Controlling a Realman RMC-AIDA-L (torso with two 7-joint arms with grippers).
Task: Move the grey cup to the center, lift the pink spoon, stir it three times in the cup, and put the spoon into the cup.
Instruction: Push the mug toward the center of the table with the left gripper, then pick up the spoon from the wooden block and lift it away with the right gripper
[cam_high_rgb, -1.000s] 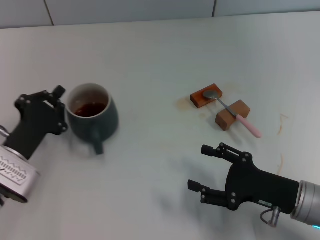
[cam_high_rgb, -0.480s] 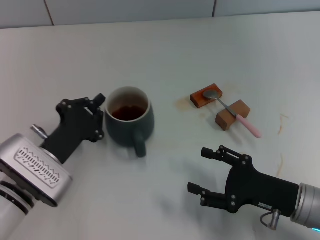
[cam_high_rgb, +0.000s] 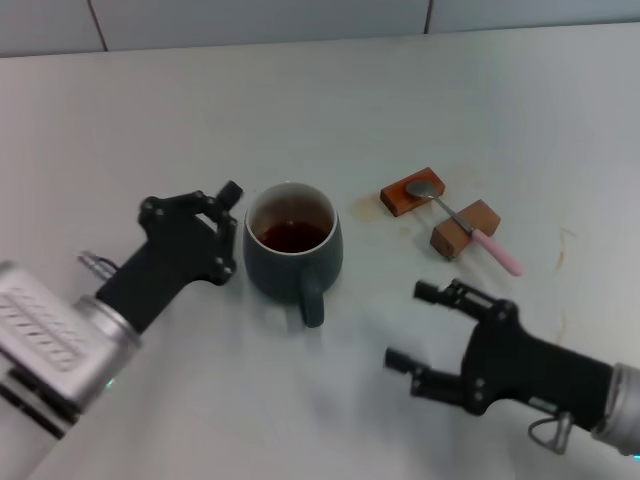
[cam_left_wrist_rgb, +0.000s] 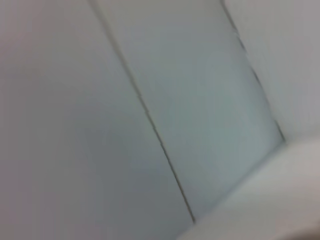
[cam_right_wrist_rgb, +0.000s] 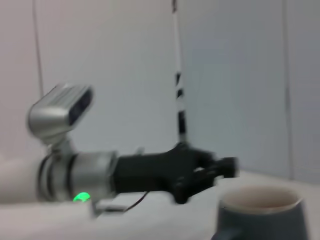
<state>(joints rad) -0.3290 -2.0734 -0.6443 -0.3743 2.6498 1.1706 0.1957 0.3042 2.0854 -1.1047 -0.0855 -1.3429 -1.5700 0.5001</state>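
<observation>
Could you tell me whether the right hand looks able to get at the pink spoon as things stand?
Probably yes. The right hand is open, and only bare table lies between it and the spoon, which lies across two wooden blocks.

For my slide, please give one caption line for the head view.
Left gripper beside dark grey ceramic mug; pink-handled metal spoon lies across two brown wooden blocks; right gripper open.
</observation>
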